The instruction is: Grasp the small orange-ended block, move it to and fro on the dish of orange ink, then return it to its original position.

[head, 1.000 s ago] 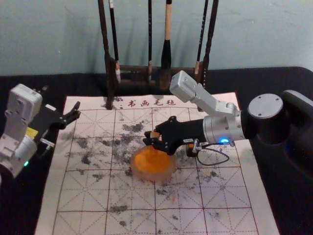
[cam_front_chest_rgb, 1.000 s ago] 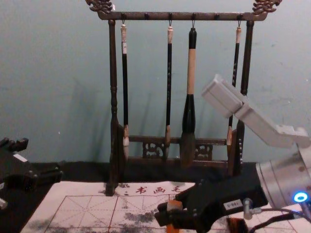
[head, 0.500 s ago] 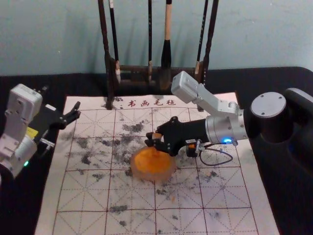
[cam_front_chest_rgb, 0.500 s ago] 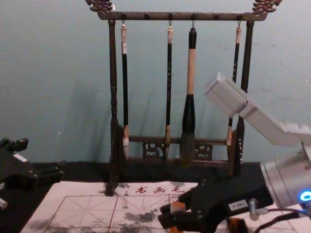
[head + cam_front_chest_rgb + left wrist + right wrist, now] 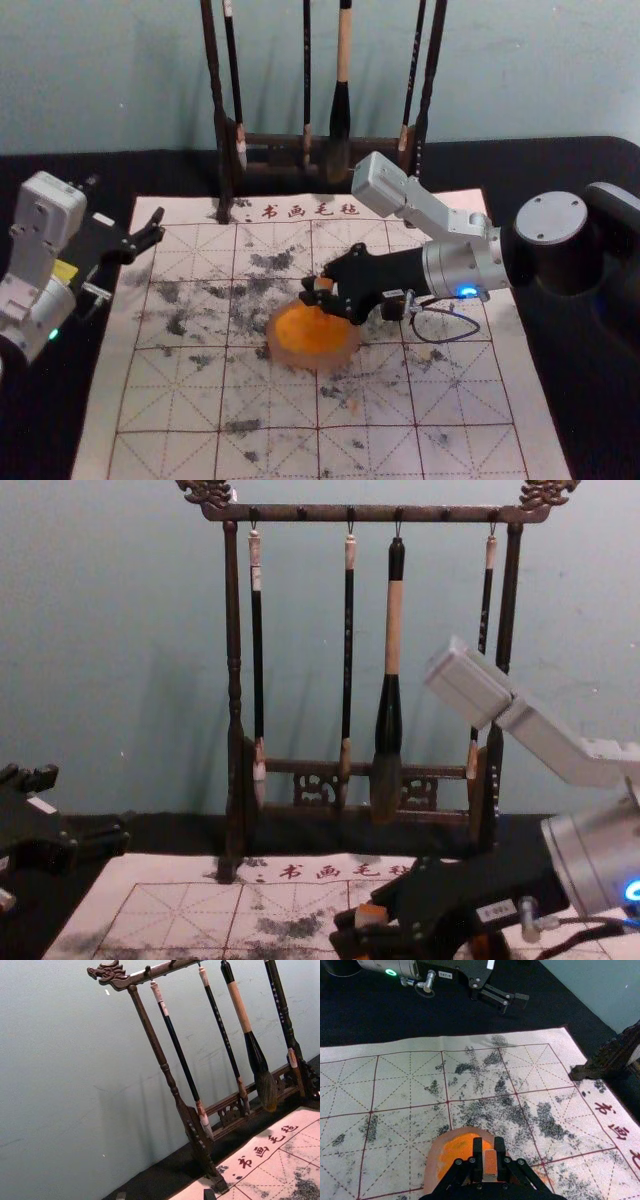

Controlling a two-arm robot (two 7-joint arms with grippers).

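Right gripper (image 5: 316, 291): clamped on small orange-ended rectangular block (image 5: 490, 1162)
Block: above far side of round, pale-rimmed orange-ink dish (image 5: 279, 353); we cannot tell contact
Left gripper (image 5: 124, 205): fingers apart, near far-left mat (image 5: 185, 208) corner

The head view looks forward and steeply down from above, taking in the mat (image 5: 98, 440) and the brush rack's (image 5: 224, 170) lower part, while the chest view faces the rack nearly level from lower down, with the mat's far portion. The left wrist view looks aslant at the rack and wall (image 5: 60, 1060); the right wrist view, close over the dish (image 5: 433, 1165), faces down and toward the robot's left, and all 4 share parts of mat and rack.
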